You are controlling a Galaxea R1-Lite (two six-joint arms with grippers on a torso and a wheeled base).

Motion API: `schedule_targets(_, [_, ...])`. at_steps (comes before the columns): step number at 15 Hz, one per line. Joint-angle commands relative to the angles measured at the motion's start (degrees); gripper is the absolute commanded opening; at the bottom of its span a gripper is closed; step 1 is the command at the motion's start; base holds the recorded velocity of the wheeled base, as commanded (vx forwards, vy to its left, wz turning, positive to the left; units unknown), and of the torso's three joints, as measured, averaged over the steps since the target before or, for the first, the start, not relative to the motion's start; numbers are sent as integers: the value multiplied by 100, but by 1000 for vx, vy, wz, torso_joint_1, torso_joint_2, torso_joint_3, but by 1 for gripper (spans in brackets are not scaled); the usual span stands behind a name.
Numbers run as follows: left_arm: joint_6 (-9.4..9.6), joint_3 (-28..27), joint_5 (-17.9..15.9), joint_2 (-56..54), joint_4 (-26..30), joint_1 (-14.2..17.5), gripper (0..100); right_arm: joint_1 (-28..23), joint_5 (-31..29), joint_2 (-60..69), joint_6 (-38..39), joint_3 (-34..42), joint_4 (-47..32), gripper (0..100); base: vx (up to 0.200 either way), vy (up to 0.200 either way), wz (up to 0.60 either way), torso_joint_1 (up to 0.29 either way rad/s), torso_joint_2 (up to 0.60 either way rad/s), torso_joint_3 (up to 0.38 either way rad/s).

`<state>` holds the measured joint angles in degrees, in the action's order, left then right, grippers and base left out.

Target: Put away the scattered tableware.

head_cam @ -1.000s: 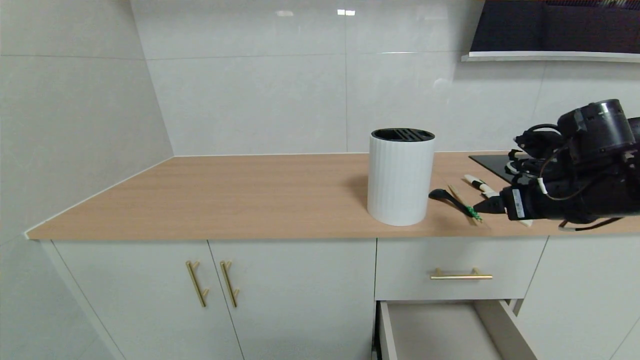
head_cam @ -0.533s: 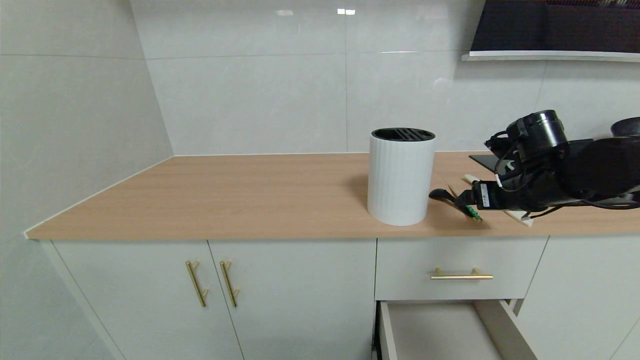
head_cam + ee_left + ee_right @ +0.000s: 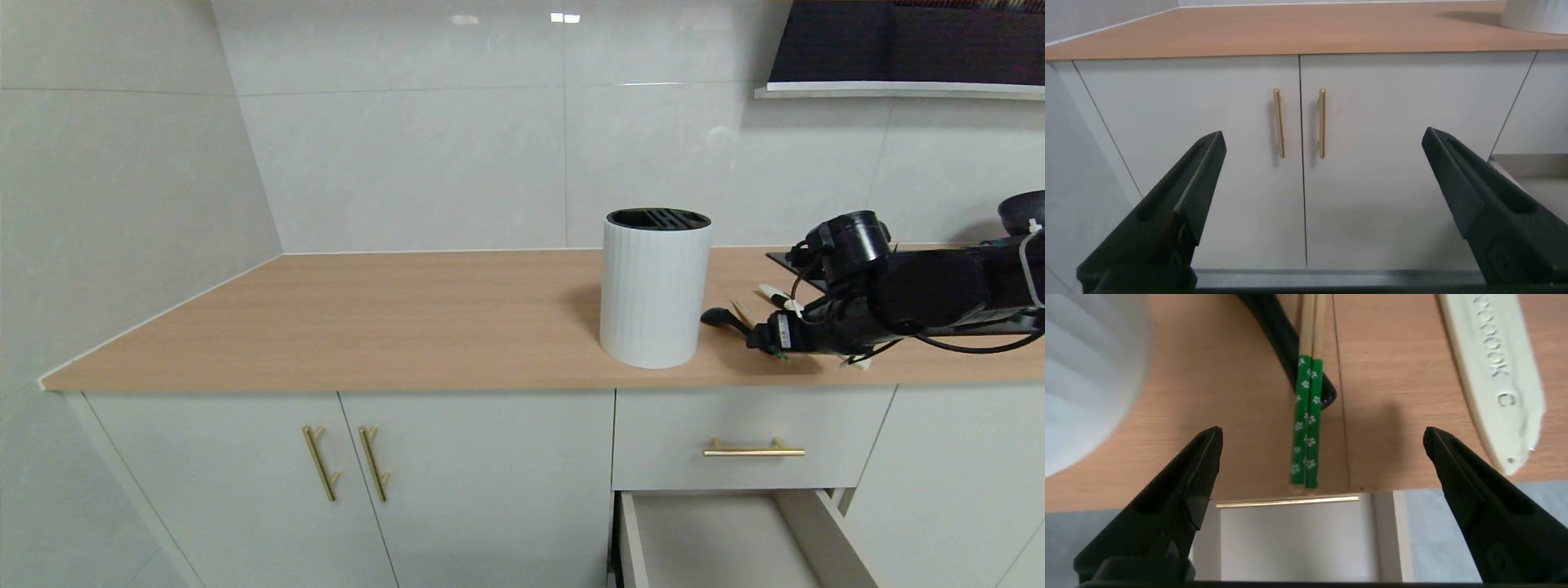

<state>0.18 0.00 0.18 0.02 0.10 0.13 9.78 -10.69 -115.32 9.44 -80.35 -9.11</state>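
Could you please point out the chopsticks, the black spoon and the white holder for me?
chopsticks [image 3: 1306, 416], right wrist view, green patterned end.
black spoon [image 3: 1280, 335], right wrist view, handle.
white holder [image 3: 653, 294], head view, ribbed side wall.

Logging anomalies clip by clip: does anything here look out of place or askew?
Chopsticks, a black spoon and a white utensil lie loose on the counter beside the holder, not in it. The chopsticks' green ends reach the counter's front edge. The lower drawer stands open.
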Motion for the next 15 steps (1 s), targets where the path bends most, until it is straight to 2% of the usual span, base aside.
schedule_targets(1, [-1,0,8,-2,-1,-5,100,-11,6,-87,-3,-7,-3,100,0,0,0,0,0,0])
schedule_targets(7, [-1,0,8,-2,-1,4,100,-2,23,-157,6,-42,-3,100,0,0,0,0,0,0])
schedule_targets(8, [-1,0,-1,-2,-1,4,100,-2,23,-157,6,-42,-12,0,0,0,0,0,0,0])
schedule_targets(15, [-1,0,8,-2,-1,4,100,-11,-3,-43,14,-34,-21,0,0,0,0,0,0,0])
